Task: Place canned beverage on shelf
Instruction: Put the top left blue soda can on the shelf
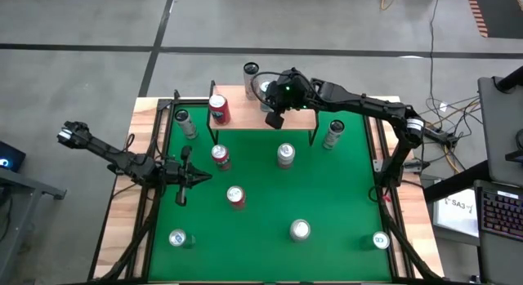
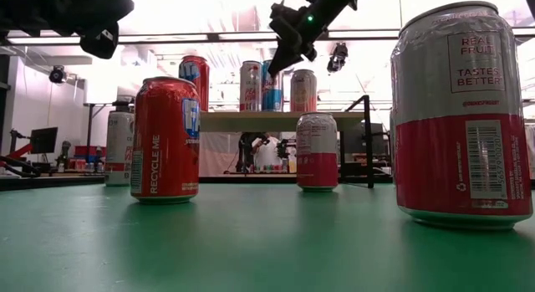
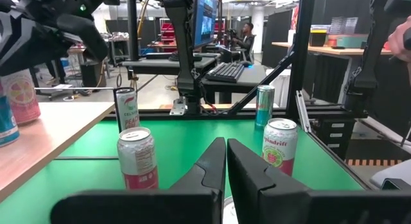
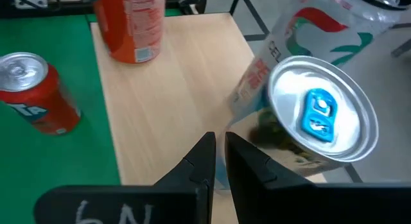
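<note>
The right gripper [image 1: 274, 119] hangs over the shelf [image 1: 245, 118] at the far edge of the green worktop [image 1: 327, 195], its fingers pressed together with nothing between them. In the right wrist view the closed fingertips sit above the light wood top, and a silver can with a blue tab [image 4: 314, 102] stands just beside them — close, but not gripped. A tall orange-red can [image 4: 131, 25] stands farther along the same wooden top, and a red can [image 4: 35, 92] stands on the green surface next to the shelf's edge.

From the low view, several cans stand in a row on the shelf beneath the right gripper.

The left gripper [image 1: 181, 177] waits high over the left side of the worktop, fingers fully closed and empty. Its wrist view looks past them to a pink-and-white can [image 3: 138, 160] and a Spindrift can [image 3: 279, 147] standing apart on the green — neither touched.
</note>
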Controlling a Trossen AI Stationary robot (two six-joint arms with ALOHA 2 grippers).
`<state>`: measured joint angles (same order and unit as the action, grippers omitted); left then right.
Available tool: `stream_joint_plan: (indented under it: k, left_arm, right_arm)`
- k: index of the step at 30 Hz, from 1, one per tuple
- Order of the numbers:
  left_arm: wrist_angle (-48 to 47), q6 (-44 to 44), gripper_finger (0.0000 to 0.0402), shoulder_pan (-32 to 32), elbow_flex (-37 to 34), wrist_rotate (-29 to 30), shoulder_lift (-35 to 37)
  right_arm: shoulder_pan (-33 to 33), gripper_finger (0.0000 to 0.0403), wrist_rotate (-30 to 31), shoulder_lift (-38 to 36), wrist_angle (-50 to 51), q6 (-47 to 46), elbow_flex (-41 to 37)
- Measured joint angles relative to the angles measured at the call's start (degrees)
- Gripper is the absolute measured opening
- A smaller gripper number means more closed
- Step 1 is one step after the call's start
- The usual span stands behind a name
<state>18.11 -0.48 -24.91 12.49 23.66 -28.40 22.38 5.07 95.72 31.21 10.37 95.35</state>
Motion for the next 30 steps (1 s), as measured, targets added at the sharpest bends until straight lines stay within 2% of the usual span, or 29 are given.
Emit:
stream_joint_plan:
  k: [8,30]
  left_arm:
    - [0.02,-0.01,0.0000,0.00,0.00,2.86,-0.02]
    - [-0.02,-0.03,0.0000,0.00,0.00,2.86,-0.13]
  right_arm:
    - [-0.10,0.0027,-0.98,0.00,-0.16,-1.36,0.00]
    - [-0.12,0.0027,-0.99,0.00,-0.16,-0.79,0.00]
